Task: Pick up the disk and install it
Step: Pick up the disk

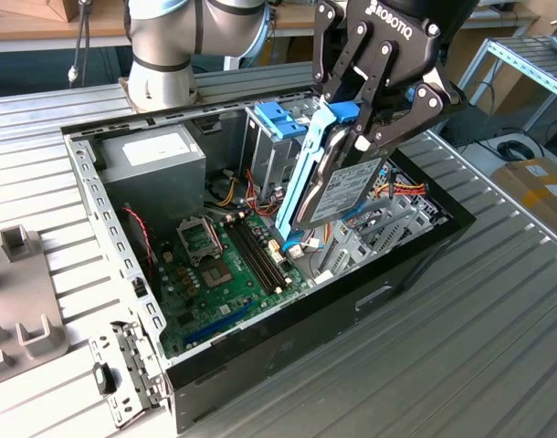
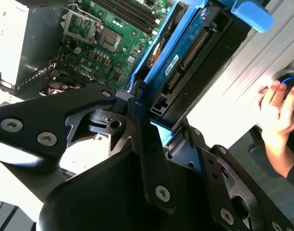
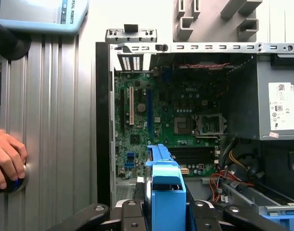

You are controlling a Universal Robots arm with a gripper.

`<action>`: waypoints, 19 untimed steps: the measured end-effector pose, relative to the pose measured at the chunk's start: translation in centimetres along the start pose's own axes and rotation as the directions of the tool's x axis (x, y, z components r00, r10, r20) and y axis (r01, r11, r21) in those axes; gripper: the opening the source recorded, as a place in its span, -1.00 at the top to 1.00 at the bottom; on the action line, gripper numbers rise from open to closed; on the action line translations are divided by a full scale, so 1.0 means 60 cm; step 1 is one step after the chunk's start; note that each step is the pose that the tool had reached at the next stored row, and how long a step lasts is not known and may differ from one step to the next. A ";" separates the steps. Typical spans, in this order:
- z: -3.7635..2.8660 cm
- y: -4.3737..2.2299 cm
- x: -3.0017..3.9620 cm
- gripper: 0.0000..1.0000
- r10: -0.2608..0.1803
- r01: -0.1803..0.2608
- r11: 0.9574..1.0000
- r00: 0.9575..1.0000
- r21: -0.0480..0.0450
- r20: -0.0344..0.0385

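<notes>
Black gripper (image 1: 362, 128) pinched the flat silver disk (image 1: 342, 192), blue plastic-framed and white-labelled, tilted above the open black metal case (image 1: 306, 338) and its green board (image 1: 224, 274).

Blue-framed, seemingly grey disk (image 1: 344, 193), green motherboard (image 1: 225, 266), black pincer (image 1: 365, 128)

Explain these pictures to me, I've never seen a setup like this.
It is a robot arm with a black gripper at its end. The exterior view comes from a camera off the arm; both wrist views come from cameras riding on it. On the ribbed metal table lies an open computer case, its green motherboard showing. The gripper is shut on the disk, a blue-framed hard drive, held tilted above the case. A person's hand rests beside the case.
</notes>
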State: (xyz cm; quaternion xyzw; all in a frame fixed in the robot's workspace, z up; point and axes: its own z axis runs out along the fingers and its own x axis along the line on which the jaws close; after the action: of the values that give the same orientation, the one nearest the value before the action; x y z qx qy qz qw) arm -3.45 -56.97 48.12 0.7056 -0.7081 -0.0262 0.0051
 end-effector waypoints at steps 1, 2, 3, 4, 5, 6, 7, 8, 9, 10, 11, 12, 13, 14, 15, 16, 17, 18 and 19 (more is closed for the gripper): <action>0.000 -0.001 0.001 0.26 0.000 0.000 1.000 1.000 0.000 0.000; 0.000 -0.001 0.001 0.26 0.000 0.000 1.000 1.000 0.000 0.000; 0.000 -0.002 0.002 0.26 0.000 0.000 1.000 1.000 0.000 0.000; 0.000 -0.002 0.002 0.26 0.000 0.000 1.000 1.000 0.000 0.000; 0.000 -0.003 0.002 0.26 0.000 0.000 1.000 1.000 0.000 0.000; 0.000 -0.004 0.002 0.26 0.000 0.000 1.000 1.000 0.000 0.000; 0.000 -0.004 0.002 0.26 0.000 0.000 1.000 1.000 0.000 0.000; 0.000 -0.006 0.003 0.26 0.000 0.000 1.000 1.000 0.000 0.000; 0.000 -0.007 0.003 0.26 0.000 0.000 1.000 1.000 0.000 0.000; 0.000 -0.008 0.003 0.26 0.000 0.000 1.000 1.000 0.000 0.000; 0.000 -0.009 0.003 0.26 0.000 0.000 1.000 1.000 0.000 0.000; 0.000 -0.009 0.003 0.26 0.000 0.000 1.000 1.000 0.000 0.000; 0.000 -0.010 0.003 0.26 0.000 0.000 1.000 1.000 0.000 0.000; 0.000 -0.012 0.003 0.26 0.000 0.000 1.000 1.000 0.000 0.000; 0.000 -0.014 0.003 0.26 0.000 0.000 1.000 1.000 0.000 0.000; 0.000 -0.016 0.003 0.26 0.000 0.000 1.000 1.000 0.000 0.000; 0.000 -0.018 0.003 0.26 0.000 0.000 1.000 1.000 0.000 0.000; 0.000 -0.020 0.003 0.26 0.000 0.000 1.000 1.000 0.000 0.000; 0.000 -0.021 0.003 0.26 0.000 0.000 1.000 1.000 0.000 0.000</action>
State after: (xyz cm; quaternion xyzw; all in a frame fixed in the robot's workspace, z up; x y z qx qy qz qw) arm -2.22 -57.16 48.07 0.7056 -0.7081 -0.0262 0.0051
